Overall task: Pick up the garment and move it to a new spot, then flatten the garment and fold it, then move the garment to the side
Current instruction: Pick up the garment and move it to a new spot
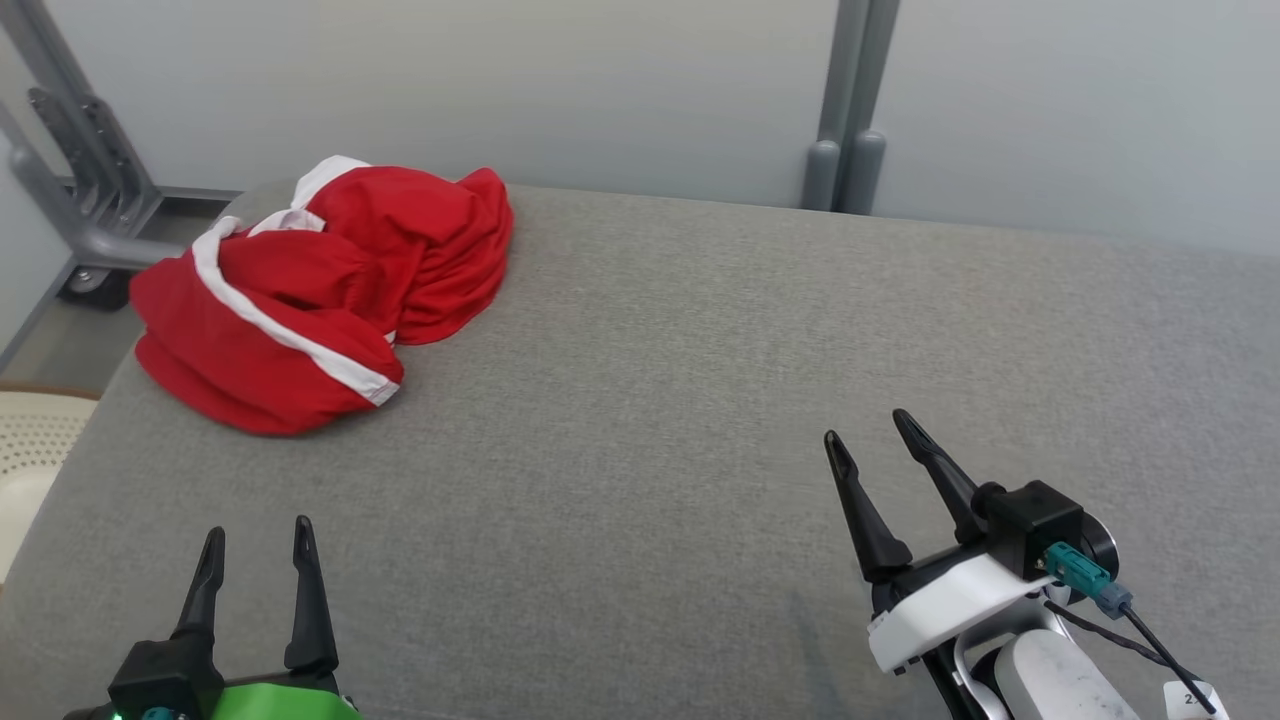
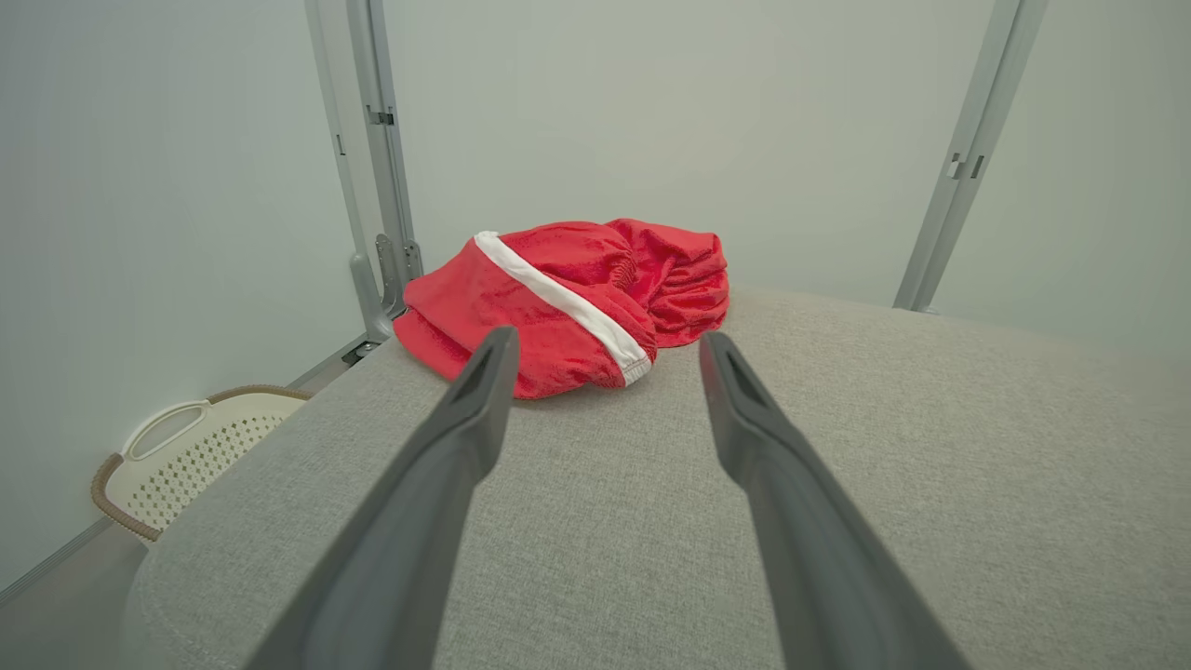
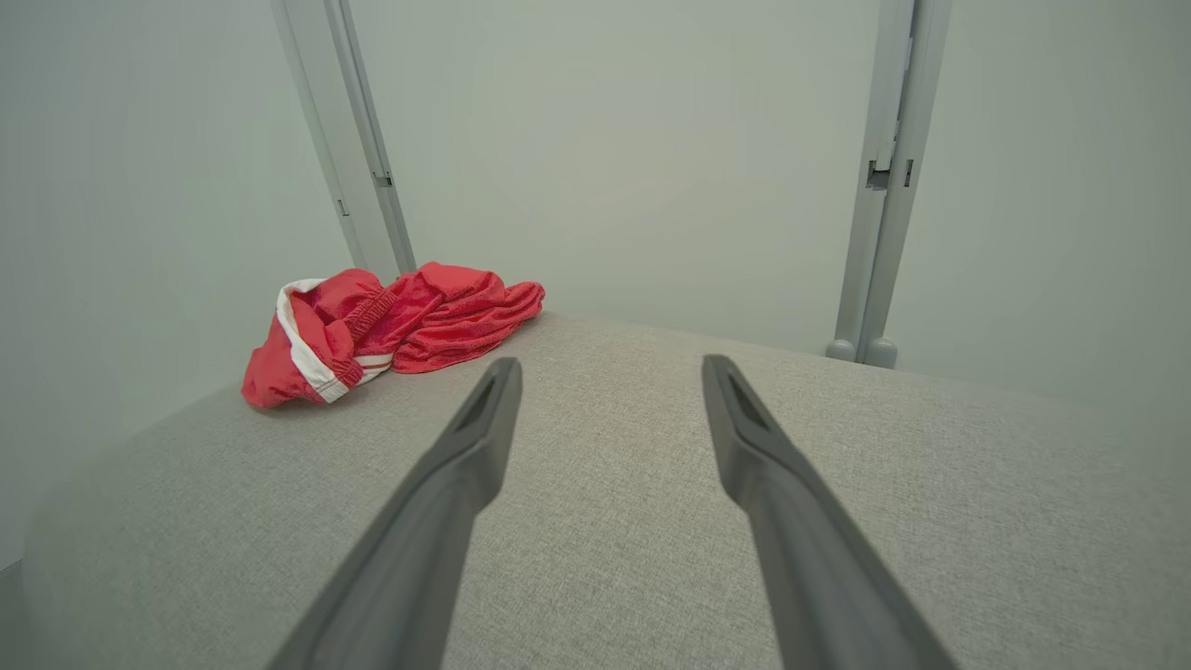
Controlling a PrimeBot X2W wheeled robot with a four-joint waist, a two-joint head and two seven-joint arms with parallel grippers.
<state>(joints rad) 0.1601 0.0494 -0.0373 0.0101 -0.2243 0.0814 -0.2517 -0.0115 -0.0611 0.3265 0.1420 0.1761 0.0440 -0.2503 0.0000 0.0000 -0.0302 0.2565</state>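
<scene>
The garment (image 1: 320,290) is red with a white stripe and lies crumpled in a heap at the far left corner of the grey table (image 1: 700,400). My left gripper (image 1: 258,535) hovers open near the front left edge, well short of the heap, fingers pointing at it. In the left wrist view the garment (image 2: 568,302) lies straight ahead between the left gripper (image 2: 609,342) fingers. My right gripper (image 1: 868,428) stands open at the front right, far from the cloth. From the right wrist, the garment (image 3: 391,330) lies off to the left of the right gripper (image 3: 609,365).
A cream perforated basket (image 2: 186,456) stands on the floor off the table's left side. Grey metal frame posts (image 1: 850,110) rise behind the table against pale walls. A metal bracket (image 1: 90,190) stands beyond the back left corner.
</scene>
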